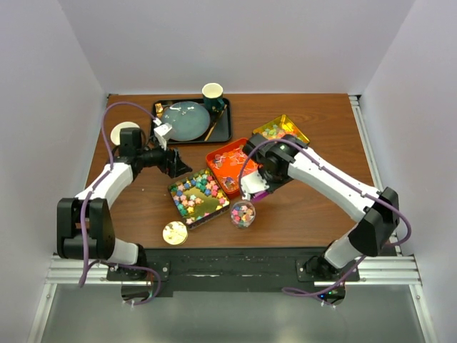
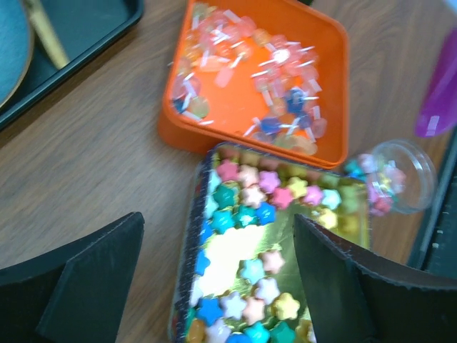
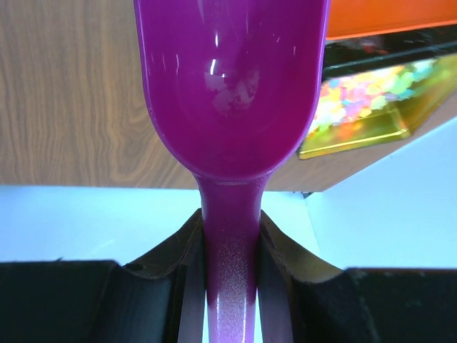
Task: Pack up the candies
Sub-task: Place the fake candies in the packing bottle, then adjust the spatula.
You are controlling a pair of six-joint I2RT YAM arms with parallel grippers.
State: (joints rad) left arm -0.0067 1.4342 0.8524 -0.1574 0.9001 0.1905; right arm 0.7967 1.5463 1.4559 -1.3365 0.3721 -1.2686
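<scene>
Candies lie in three trays: pastel star-shaped ones in a gold tray (image 1: 198, 198) (image 2: 278, 271), wrapped pieces in an orange tray (image 1: 228, 166) (image 2: 257, 78), bright cubes in a yellow tray (image 1: 280, 130) (image 3: 364, 100). A small clear jar (image 1: 243, 213) (image 2: 393, 175) holds mixed candies. My left gripper (image 1: 180, 166) (image 2: 221, 279) hangs open over the gold tray's far-left end, with nothing between its fingers (image 2: 86, 279). My right gripper (image 1: 258, 184) (image 3: 230, 271) is shut on the handle of a purple scoop (image 1: 258, 194) (image 3: 232, 86), above the table just right of the orange tray. No candy shows in the scoop's bowl.
A round gold lid (image 1: 174, 233) lies near the front edge, left of the jar. A black tray (image 1: 221, 132) at the back carries a blue plate (image 1: 184, 120) and a dark cup (image 1: 213, 94). A white disc (image 1: 125, 132) sits at the far left.
</scene>
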